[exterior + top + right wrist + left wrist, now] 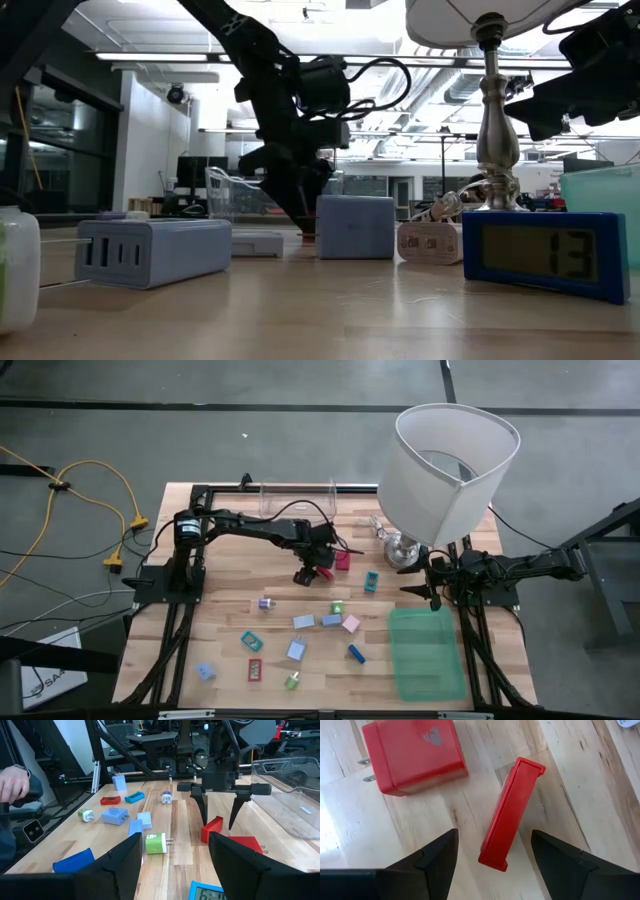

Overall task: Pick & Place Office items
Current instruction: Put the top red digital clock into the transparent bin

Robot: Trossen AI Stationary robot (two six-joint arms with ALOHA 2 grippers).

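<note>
**Flat red piece between the left fingers, not yet gripped**

High view: left gripper (312, 572) spread over a flat red piece (323, 572) mid-table; right gripper (432, 584) waits, spread and empty, just beside the green bin (428, 656).

Low view: left arm low to the boards; piece hidden.

Left wrist view: the piece (510, 815) stands on edge between the fingers (437, 862), touching neither. Probably light, stiff, smooth plastic, liable to tip; take it across the broad flat faces. A red plug adapter (412, 752) lies just beyond.

Right wrist view: bare wooden table (187, 845), other coloured pieces scattered, open workshop behind.
</note>
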